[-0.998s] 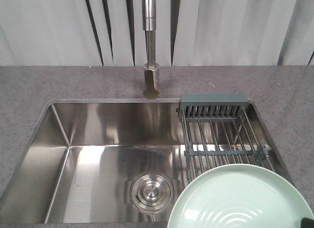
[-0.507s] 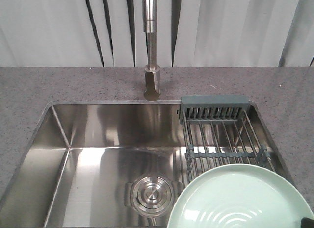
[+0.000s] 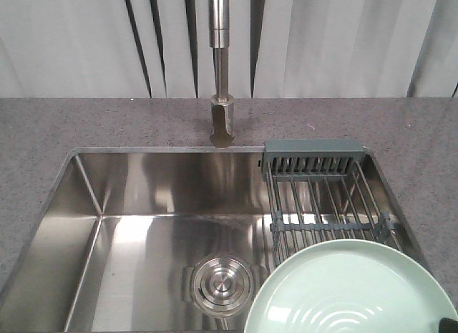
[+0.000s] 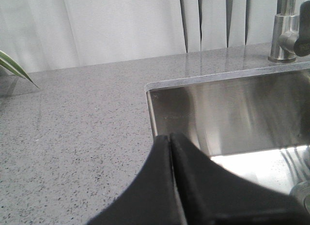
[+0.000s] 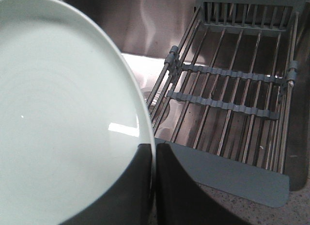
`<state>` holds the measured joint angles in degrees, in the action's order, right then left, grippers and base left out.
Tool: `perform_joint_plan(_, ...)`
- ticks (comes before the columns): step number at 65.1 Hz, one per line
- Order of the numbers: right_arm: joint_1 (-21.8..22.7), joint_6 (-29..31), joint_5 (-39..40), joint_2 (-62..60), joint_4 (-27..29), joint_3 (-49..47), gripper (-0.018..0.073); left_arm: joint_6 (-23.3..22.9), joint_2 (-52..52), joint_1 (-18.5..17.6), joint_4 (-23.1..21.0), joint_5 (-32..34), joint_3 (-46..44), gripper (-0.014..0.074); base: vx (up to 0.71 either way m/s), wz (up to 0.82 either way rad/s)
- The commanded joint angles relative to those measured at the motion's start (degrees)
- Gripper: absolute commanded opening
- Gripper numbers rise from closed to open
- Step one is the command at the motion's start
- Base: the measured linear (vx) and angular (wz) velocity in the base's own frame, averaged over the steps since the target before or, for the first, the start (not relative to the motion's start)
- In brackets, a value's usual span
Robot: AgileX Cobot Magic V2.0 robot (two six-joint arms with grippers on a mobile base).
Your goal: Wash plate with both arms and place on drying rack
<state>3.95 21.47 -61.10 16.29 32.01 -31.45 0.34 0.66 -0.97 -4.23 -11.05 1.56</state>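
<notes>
Mint-green plate (image 3: 351,293) is pinched at its rim by the right gripper (image 5: 154,155); left gripper (image 4: 169,140) is closed, empty. I'd grip firm and lift clear of the drying rack (image 3: 322,197) rods.

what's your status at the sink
Left gripper shut, empty, over counter edge. Right gripper shut on plate rim, by drying rack. Rack bare, path open.

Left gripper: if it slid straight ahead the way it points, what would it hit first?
Likely the sink's steel wall near its corner; the left gripper, shut, aims there. Depth is unclear, so it could meet the countertop edge instead.
</notes>
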Motion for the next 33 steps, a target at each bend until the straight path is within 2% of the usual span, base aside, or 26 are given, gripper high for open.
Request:
perform_joint_plan(1, 0.31, -0.03, 3.34, 0.61, 1.66, -1.31, -0.0004, -0.34, 0.8, -0.01, -0.17, 4.1, -1.51, -0.0006, 0.0, 0.0)
perform_joint_plan(33, 0.31, -0.03, 3.34, 0.61, 1.66, -1.31, -0.0004, -0.34, 0.8, -0.01, -1.0, 4.4, -1.51, -0.0006, 0.0, 0.0)
